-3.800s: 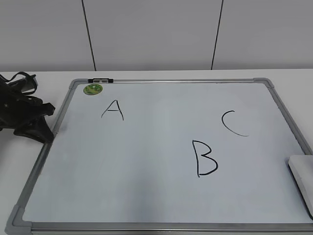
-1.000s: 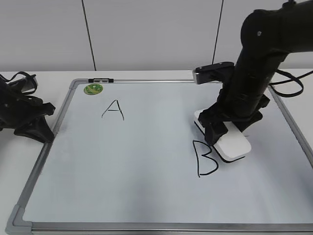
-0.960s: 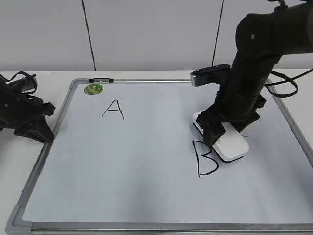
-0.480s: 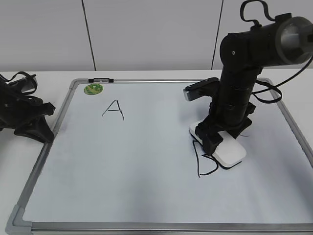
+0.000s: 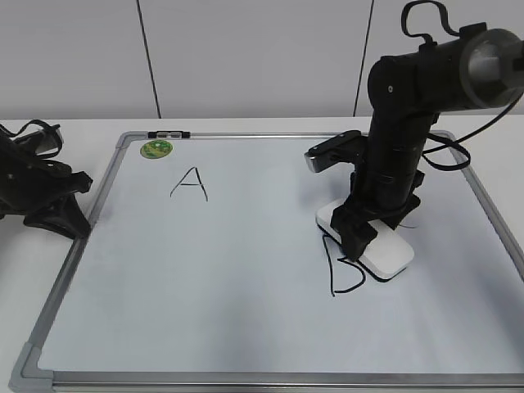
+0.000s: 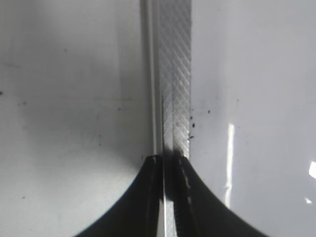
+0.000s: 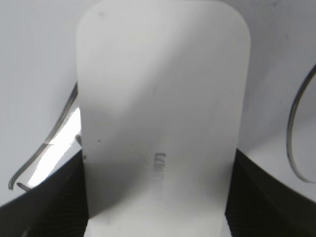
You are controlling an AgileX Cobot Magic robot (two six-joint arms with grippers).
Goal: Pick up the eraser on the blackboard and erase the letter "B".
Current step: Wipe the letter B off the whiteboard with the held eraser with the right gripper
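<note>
The white eraser (image 5: pixel 378 247) lies flat on the blackboard (image 5: pixel 229 270) and covers the upper right part of the letter "B" (image 5: pixel 334 278). My right gripper (image 5: pixel 368 233) is shut on the eraser and presses it onto the board. In the right wrist view the eraser (image 7: pixel 160 108) fills the middle between my dark fingers (image 7: pixel 158 197), with black strokes at both sides. My left gripper (image 5: pixel 57 214) rests at the board's left edge, shut on the grey frame (image 6: pixel 174 98), with its fingers (image 6: pixel 170 163) together on top of the rail.
The black "A" (image 5: pixel 189 184) and a green round sticker (image 5: pixel 155 149) are at the board's upper left. The "C" is mostly hidden behind my right arm (image 5: pixel 401 123). A white wall rises behind the table.
My right gripper has slid the eraser a long way left and somewhat up over the top of the "B". The upper part of the letter is now gone or covered. The left arm has not moved.
</note>
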